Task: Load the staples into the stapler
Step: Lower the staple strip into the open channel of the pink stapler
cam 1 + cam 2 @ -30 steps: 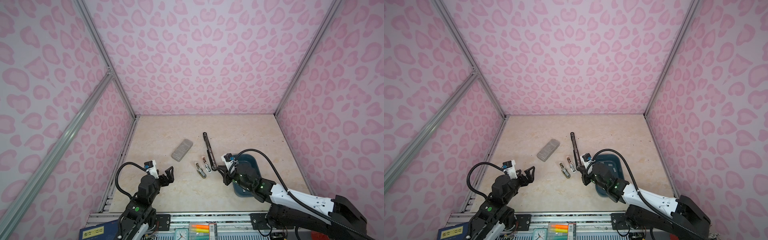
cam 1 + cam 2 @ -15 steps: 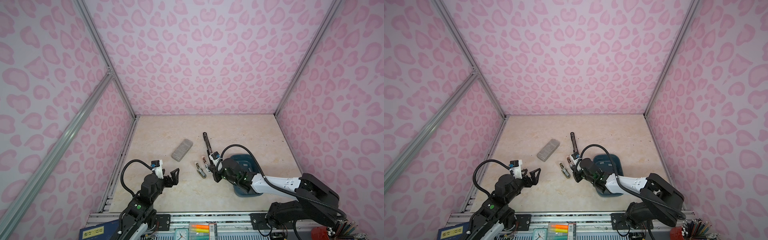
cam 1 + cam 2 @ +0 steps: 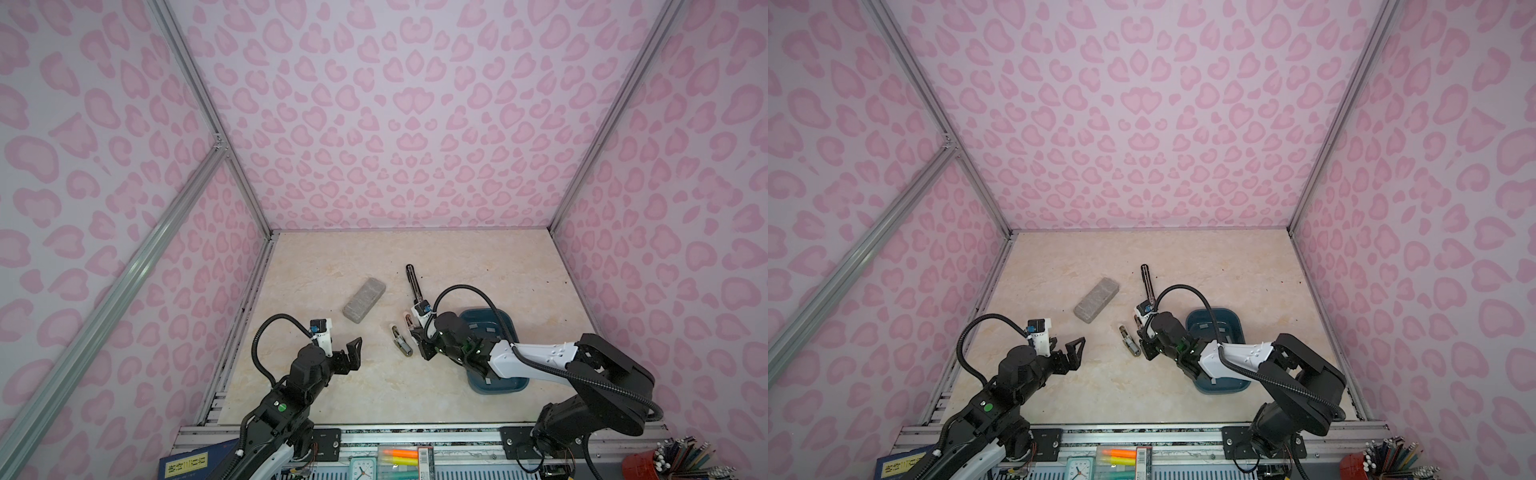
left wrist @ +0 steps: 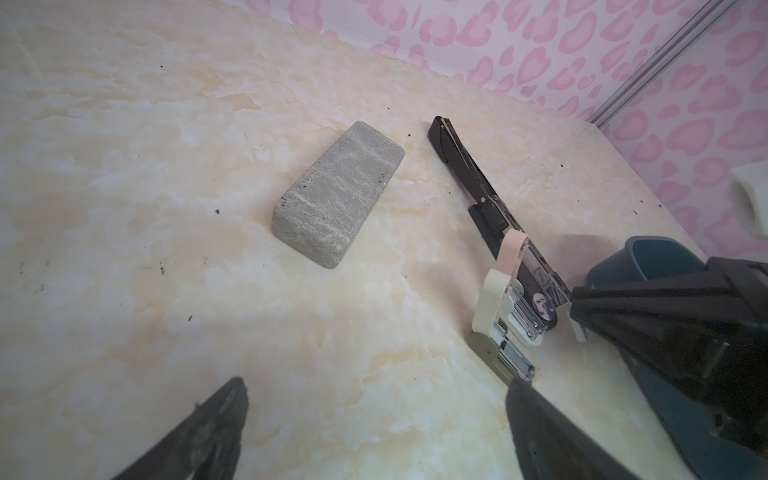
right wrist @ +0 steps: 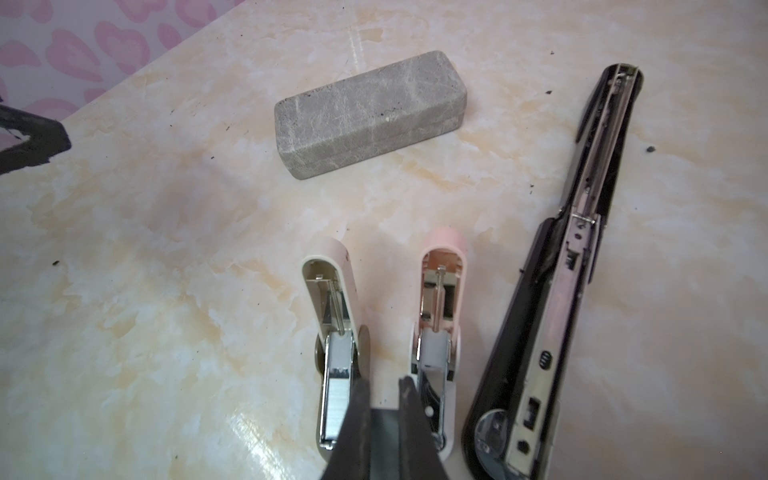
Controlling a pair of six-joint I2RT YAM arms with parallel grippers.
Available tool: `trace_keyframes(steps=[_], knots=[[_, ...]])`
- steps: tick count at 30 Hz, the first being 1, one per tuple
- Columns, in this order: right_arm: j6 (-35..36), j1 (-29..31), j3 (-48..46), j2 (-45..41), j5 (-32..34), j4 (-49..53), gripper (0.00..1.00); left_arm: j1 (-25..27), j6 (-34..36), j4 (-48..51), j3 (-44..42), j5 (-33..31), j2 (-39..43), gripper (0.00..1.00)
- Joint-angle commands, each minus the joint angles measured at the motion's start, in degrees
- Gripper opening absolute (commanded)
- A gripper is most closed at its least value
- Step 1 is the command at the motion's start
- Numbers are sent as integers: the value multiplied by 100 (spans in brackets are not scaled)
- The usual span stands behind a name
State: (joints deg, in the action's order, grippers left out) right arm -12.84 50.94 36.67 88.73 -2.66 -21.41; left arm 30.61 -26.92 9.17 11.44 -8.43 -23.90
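Right hand [image 5: 384, 380], pinching a grey staple strip [image 5: 386, 432], has slid toward 9 o'clock, above the pink stapler [image 5: 440, 299]. Left hand [image 4: 376, 386] is spread. Only the top views show loose staples [image 3: 491, 330] in the blue tray [image 3: 498, 385], at 4 o'clock of the black stapler [image 3: 412, 280].

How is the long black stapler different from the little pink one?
The black stapler is much longer than the pink stapler. The black stapler has a dark shell, while the pink stapler has a pale pink one. Both lie opened out flat on the table, with their shiny metal insides facing up.
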Motion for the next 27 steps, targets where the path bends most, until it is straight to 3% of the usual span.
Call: trace_keyframes(steps=[1, 27], knots=[[27, -1, 59, 138, -34, -165, 5, 23, -2, -200, 90, -172, -65, 98], [150, -216, 34, 447, -243, -445, 2, 250, 20, -259, 282, -414, -737, 98]])
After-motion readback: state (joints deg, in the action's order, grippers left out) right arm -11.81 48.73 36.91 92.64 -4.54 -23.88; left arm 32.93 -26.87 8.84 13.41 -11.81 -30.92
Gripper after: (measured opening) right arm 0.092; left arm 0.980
